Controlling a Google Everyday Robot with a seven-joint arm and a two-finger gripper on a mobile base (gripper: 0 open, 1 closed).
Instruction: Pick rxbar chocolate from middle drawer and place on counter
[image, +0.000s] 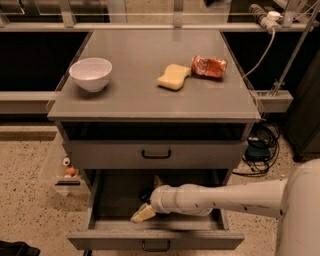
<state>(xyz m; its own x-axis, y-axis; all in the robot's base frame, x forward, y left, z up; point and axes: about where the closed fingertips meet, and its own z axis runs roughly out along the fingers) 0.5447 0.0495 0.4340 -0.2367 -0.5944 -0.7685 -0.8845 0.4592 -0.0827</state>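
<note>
The middle drawer is pulled open at the bottom of the cabinet, and its floor is dark. My white arm reaches in from the right. My gripper is low inside the drawer, left of centre and close to the front panel. The rxbar chocolate shows in part, dark against the drawer floor; the rest is hidden by the gripper. The counter is the grey cabinet top above.
On the counter stand a white bowl, a yellow sponge and a red snack packet. A closed taller-fronted grey drawer with a black handle sits above the open one. Cables lie on the floor at the right.
</note>
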